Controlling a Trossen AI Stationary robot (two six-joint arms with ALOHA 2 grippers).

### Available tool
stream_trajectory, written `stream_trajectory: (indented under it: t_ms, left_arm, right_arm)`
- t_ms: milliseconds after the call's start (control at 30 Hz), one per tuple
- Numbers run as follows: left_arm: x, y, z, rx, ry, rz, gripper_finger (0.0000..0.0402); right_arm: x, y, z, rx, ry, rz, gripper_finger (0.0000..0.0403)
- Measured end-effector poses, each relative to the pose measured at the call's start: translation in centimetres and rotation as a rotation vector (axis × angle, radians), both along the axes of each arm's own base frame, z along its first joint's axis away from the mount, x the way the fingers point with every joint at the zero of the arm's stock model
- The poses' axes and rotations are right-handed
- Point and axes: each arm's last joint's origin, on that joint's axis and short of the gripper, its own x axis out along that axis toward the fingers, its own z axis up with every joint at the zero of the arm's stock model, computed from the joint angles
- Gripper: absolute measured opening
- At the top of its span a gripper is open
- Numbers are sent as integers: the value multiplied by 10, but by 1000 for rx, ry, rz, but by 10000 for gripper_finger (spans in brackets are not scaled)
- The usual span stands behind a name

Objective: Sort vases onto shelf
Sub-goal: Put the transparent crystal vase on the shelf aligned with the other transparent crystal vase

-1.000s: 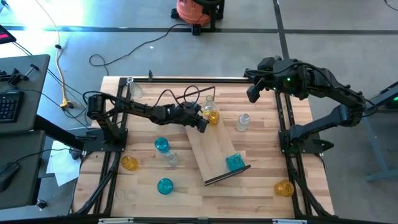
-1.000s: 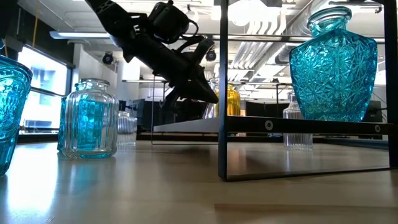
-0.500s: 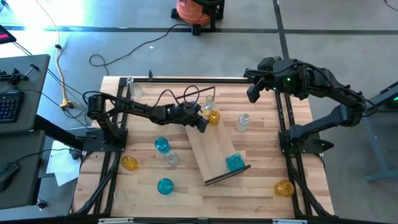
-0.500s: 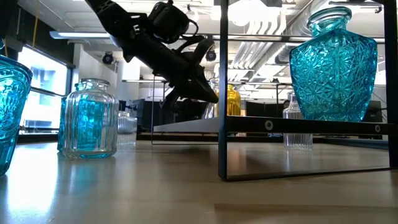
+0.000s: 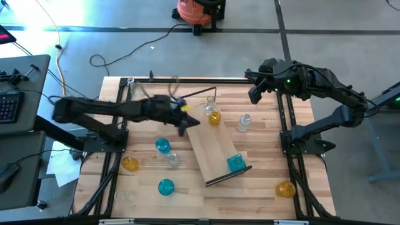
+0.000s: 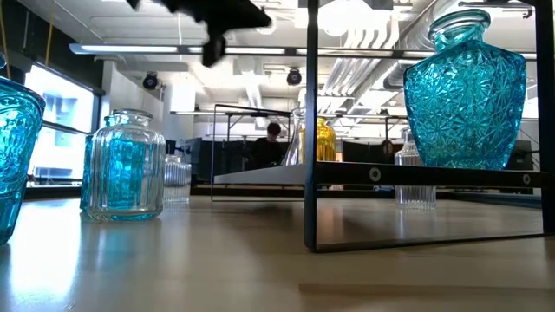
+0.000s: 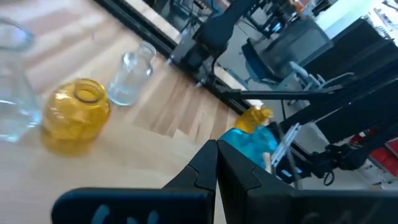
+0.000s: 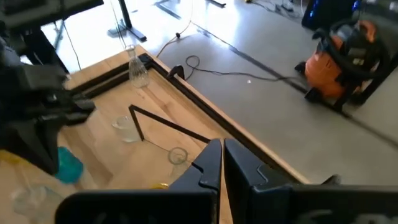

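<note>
On the shelf (image 5: 212, 153), which lies slantwise across the middle of the table (image 5: 262, 187), stand a blue vase (image 5: 235, 163) near its lower end and an amber vase (image 5: 214, 117) with a clear one (image 5: 210, 101) just beside it at the upper end. Others sit scattered on the tabletop: two blue, two amber, several clear. Stretched out low from the table's left edge, the left arm reaches toward the shelf's upper end, its gripper (image 5: 182, 126) blurred, raised above the wood, fingers pressed together on nothing. Over the far right corner the right arm is folded back, its gripper (image 5: 255, 94) hanging clear of the table, fingers (image 8: 214, 163) closed and empty. Beyond the table an orange vacuum (image 5: 195, 11) sits on the floor.
</note>
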Motion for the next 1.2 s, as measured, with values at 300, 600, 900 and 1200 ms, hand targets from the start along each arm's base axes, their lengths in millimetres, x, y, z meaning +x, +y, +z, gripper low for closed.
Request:
stream_trajectory:
  t_ms: [300, 600, 900, 1200]
  left_arm:
    - [-111, 0, 50, 71, 32, 76, 3]
    - [-175, -6, 52, 95, 91, 86, 3]
    - [-189, -7, 42, 142, 212, 82, 10]
    - [-180, -16, 6, 28, 506, -109, 96]
  right_arm:
    - [18, 2, -22, 157, 25, 98, 0]
    - [98, 9, -42, 251, -158, 548, 0]
    - [163, 6, -75, 323, -226, 694, 0]
    - [165, 6, -79, 339, -215, 688, 0]
